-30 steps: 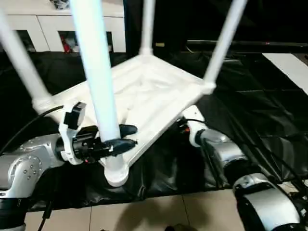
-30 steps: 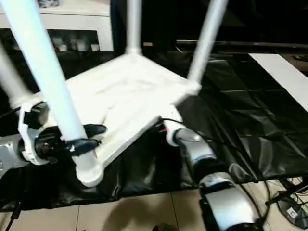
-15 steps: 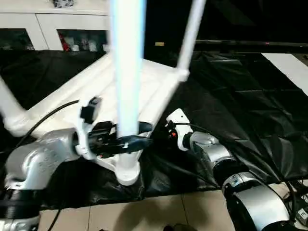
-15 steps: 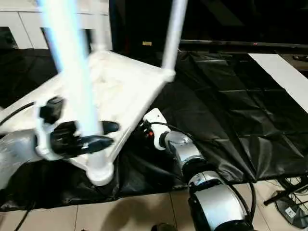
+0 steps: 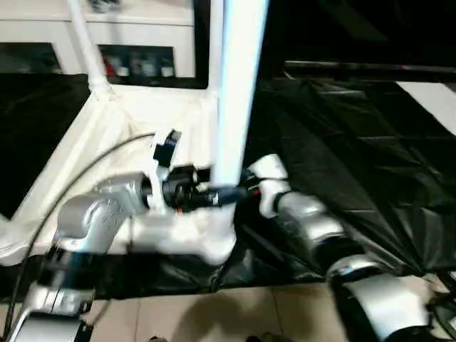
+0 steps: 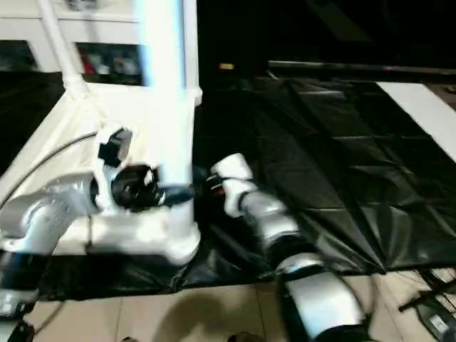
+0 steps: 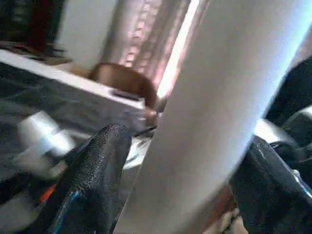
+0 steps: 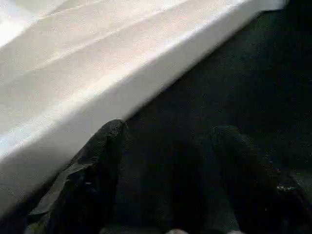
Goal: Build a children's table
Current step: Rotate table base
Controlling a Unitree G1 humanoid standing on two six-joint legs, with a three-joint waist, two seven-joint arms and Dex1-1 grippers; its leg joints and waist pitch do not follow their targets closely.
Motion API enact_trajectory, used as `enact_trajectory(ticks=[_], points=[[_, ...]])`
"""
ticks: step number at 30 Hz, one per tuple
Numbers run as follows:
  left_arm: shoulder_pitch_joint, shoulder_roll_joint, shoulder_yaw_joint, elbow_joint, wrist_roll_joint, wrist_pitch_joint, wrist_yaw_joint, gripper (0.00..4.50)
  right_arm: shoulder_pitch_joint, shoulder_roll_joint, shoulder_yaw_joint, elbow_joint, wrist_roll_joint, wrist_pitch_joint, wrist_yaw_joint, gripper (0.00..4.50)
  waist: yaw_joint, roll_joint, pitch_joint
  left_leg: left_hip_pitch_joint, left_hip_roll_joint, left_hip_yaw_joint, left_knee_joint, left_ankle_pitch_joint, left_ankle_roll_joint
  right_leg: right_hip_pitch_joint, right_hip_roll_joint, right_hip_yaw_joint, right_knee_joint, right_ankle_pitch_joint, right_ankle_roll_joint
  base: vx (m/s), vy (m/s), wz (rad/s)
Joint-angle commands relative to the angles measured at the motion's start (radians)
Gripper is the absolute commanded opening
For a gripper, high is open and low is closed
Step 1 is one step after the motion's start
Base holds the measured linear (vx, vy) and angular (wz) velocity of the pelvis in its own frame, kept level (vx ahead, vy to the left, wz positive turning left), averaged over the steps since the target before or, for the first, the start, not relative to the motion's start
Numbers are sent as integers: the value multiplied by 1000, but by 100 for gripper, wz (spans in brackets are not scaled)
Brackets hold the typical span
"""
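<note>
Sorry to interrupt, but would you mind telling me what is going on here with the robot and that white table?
The humanoid robot is assembling a white plastic children's table, whose tabletop lies upside down on a black sheet. Its left gripper is closed around the near white tube leg, which stands upright in a rounded corner socket at the table's near edge. The right gripper holds nothing; its fingers stand apart over the black sheet beside the tabletop's edge. Another leg stands at the far corner.
</note>
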Motion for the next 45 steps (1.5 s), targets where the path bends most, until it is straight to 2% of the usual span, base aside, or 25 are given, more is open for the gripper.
enact_trajectory(ticks=[1, 2, 3, 4, 5, 6, 7, 10, 14, 16, 19, 20, 21, 25, 28, 29, 31, 33, 36, 38, 41, 45], points=[[-29, 6, -1, 47, 57, -67, 33, 330, 2, -29, -22, -10, 11, -17, 3, 313, 1, 32, -65, 12, -4, 7, -72, -350, -26, 53, -37, 34, -75, -344, -192, 0, 0, 0], [-31, 6, -1, 51, 62, -73, 36, 330, 3, -32, -23, -11, 11, -18, 3, 313, 0, 28, -63, 12, -5, 8, -72, -359, -23, 53, -36, 33, -79, -356, -189, 0, 0, 0], [-52, 4, 0, 105, 117, -151, 80, 330, 15, -63, -36, -28, 19, -27, 7, 313, 1, 32, -65, 14, -5, 7, -71, -365, -26, 54, -38, 33, -76, -361, -191, 0, 0, 0], [-62, 4, 0, 130, 140, -172, 110, 330, 22, -79, -43, -37, 23, -30, 10, 313, 1, 27, -66, 15, -8, 7, -69, -371, -18, 54, -35, 31, -83, -382, -178, 0, 0, 0], [-74, 3, -4, 168, 175, -226, 127, 330, 33, -102, -55, -52, 30, -36, 15, 313, 2, 29, -66, 14, -8, 6, -68, -367, -17, 55, -36, 32, -81, -383, -177, 0, 0, 0], [-85, -3, -4, 201, 202, -259, 157, 330, 43, -118, -61, -64, 35, -39, 21, 313, 1, 23, -65, 9, -11, 7, -68, -358, -9, 58, -35, 30, -86, -409, -159, 0, 0, 0], [-87, -4, -4, 206, 206, -264, 164, 330, 44, -121, -62, -66, 36, -39, 22, 313, 3, 25, -67, 11, -11, 6, -67, -352, -8, 57, -36, 29, -86, -418, -155, 0, 0, 0], [-96, -13, -18, 246, 268, -336, 205, 330, 78, -157, -69, -111, 45, -42, 63, 313, -1, 23, -69, 4, -13, 6, -65, -332, 6, 59, -34, 26, -91, -436, -144, 0, 0, 0], [-67, 23, -95, 250, 350, -395, 153, 330, 137, -202, -66, -213, 65, -18, 174, 313, 0, 25, -73, 2, -6, 5, -67, -312, 23, 60, -36, 27, -83, -360, -175, 0, 0, 0], [-62, 45, -136, 280, 390, -424, 127, 330, 159, -219, -55, -256, 70, -7, 216, 313, -2, 27, -74, 2, -4, 5, -67, -305, 30, 60, -35, 28, -77, -310, -200, 0, 0, 0], [-65, 64, -169, 324, 434, -453, 121, 330, 178, -234, -45, -295, 72, 4, 243, 313, -1, 30, -73, 2, -5, 7, -67, -300, 36, 62, -35, 29, -76, -286, -211, 0, 0, 0], [-71, 77, -189, 372, 468, -475, 111, 330, 203, -249, -34, -348, 78, 22, 271, 313, 0, 31, -75, 3, -6, 7, -66, -289, 36, 63, -35, 29, -76, -274, -218, 0, 0, 0], [-70, 83, -194, 385, 474, -481, 97, 304, 213, -255, -30, -372, 82, 34, 284, 313, 4, 33, -71, 4, -5, 8, -68, -297, 38, 62, -34, 29, -80, -281, -213, 0, 0, 0], [-67, 97, -206, 411, 488, -497, 47, 296, 246, -274, -19, -446, 101, 76, 332, 313, 14, 35, -69, 7, -4, 9, -69, -310, 31, 60, -38, 30, -81, -310, -212, 0, 0, 0], [-80, 102, -218, 455, 522, -539, 46, 256, 271, -289, -13, -509, 124, 125, 394, 346, 23, 33, -66, 10, -4, 8, -71, -335, 25, 58, -38, 29, -87, -368, -190, 0, 0, 0], [-86, 105, -223, 471, 535, -553, 53, 254, 277, -294, -10, -524, 129, 139, 411, 349, 24, 35, -66, 11, -4, 7, -71, -339, 23, 58, -38, 29, -86, -374, -188, 0, 0, 0], [-98, 104, -226, 502, 548, -570, 67, 249, 287, -303, -6, -550, 133, 160, 434, 357, 25, 32, -65, 10, -4, 7, -71, -341, 22, 57, -38, 29, -88, -384, -180, 0, 0, 0], [-117, 98, -222, 538, 552, -579, 74, 214, 297, -315, 2, -579, 133, 179, 449, 386, 29, 31, -67, 10, -3, 6, -71, -331, 18, 57, -41, 30, -88, -384, -179, 0, 0, 0], [-131, 93, -220, 568, 565, -590, 71, 201, 306, -322, 5, -604, 137, 202, 452, 400, 30, 29, -67, 9, -4, 6, -71, -321, 16, 57, -42, 30, -88, -381, -179, 0, 0, 0], [-137, 93, -221, 579, 574, -589, 72, 166, 308, -324, 6, -612, 138, 210, 454, 431, 31, 29, -68, 8, -4, 6, -71, -308, 18, 59, -43, 31, -85, -360, -182, 0, 0, 0], [-151, 89, -223, 614, 590, -593, 64, 153, 313, -329, 9, -634, 143, 234, 466, 443, 33, 30, -69, 8, -3, 6, -70, -301, 19, 60, -44, 31, -84, -345, -189, 0, 0, 0], [-161, 91, -231, 643, 598, -592, 44, 115, 319, -334, 12, -653, 147, 251, 476, 450, 34, 30, -67, 8, -3, 6, -71, -312, 18, 58, -45, 30, -86, -358, -189, 0, 0, 0]])
